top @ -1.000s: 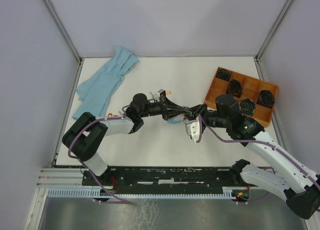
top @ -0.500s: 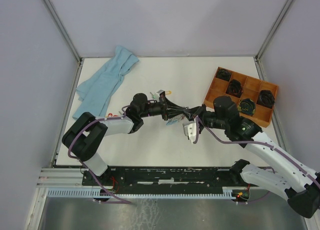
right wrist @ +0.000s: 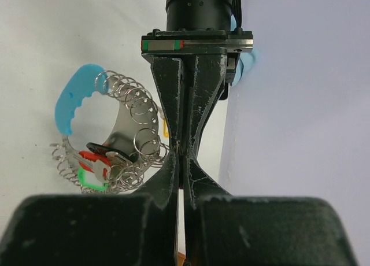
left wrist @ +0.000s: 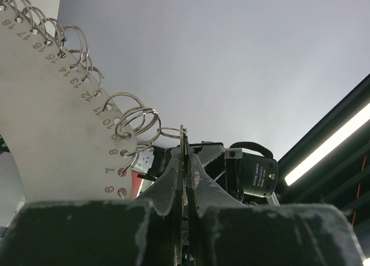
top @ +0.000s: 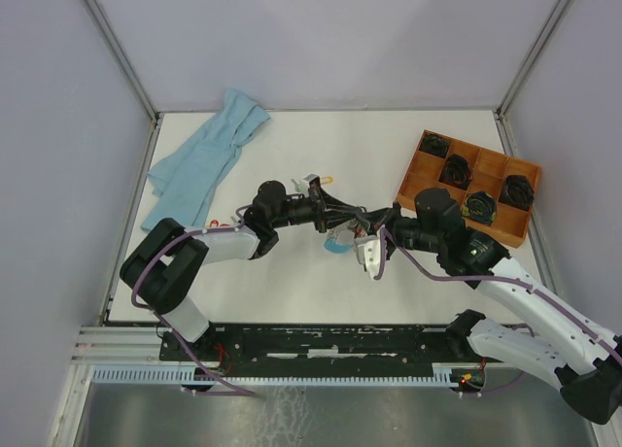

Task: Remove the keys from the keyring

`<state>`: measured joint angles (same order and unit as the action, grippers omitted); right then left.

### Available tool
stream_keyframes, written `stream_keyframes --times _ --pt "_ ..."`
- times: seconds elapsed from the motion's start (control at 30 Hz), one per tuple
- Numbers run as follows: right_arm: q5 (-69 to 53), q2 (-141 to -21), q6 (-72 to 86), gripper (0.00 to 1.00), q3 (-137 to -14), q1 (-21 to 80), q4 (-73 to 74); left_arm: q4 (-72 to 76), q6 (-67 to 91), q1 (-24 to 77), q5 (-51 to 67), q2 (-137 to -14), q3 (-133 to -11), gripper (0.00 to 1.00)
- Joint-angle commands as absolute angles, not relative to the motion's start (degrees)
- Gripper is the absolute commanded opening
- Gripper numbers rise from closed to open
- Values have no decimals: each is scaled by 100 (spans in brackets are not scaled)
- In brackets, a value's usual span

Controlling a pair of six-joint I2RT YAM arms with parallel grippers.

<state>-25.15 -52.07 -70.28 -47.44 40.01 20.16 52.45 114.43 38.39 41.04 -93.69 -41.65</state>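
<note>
The keyring (top: 338, 243) hangs above the table middle between my two grippers. It is a grey numbered plate (left wrist: 52, 121) edged with wire rings, with one light blue stretch (right wrist: 72, 98). Keys (right wrist: 95, 165) with red and green tags dangle from it. My left gripper (top: 352, 217) is shut on a thin flat metal piece, seemingly a key seen edge-on (left wrist: 184, 140), which joins a ring. My right gripper (right wrist: 182, 156) faces it tip to tip and is shut, pinching a small wire ring (right wrist: 177, 144) at that same spot.
A blue cloth (top: 204, 155) lies at the back left. A wooden compartment tray (top: 418, 170) with black items stands at the right. Small red-tagged bits (top: 226, 221) lie beside the left arm, and an orange piece (top: 326, 181) behind it.
My right gripper has closed its fingers at the left gripper's tips. The keyring hangs slightly lower, with more of its blue part showing.
</note>
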Motion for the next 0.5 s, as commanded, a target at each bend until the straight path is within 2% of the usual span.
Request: stream_keyframes --times 0.0,0.23,0.47 --pt "-2355 -5144 -6755 1 -4758 4053 1855 5793 11558 3894 4192 -9039 -4414 5" --pt "-2228 -5160 -5630 1 -5120 4029 1794 6227 11559 3894 4144 -8958 -4170 32" --pt "-2728 -5124 -4936 1 -5302 3847 2027 7100 11312 3864 4038 -8688 -3522 45"
